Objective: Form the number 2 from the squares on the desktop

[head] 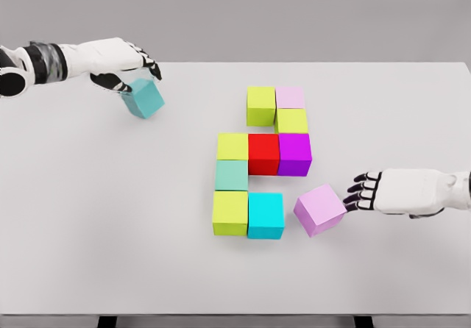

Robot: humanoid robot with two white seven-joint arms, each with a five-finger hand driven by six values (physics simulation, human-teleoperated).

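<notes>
Several coloured cubes sit joined in the table's middle: a lime cube [260, 105] and pale pink cube [291, 97] on top, a yellow-green cube [292, 120] below, then a yellow-green [232, 146], red [263, 154] and magenta cube [294, 154] row, a mint cube [232, 174], and a lime [230, 212] and cyan cube [266, 215] at the bottom. A lilac cube [320, 209] lies tilted beside the cyan one; my right hand [360, 192] touches its right side with spread fingers. My left hand [132, 74] is shut on a teal cube [143, 98] at the far left.
The white table [88, 232] ends at a near edge along the picture's bottom and a far edge behind the cubes. A grey wall stands beyond.
</notes>
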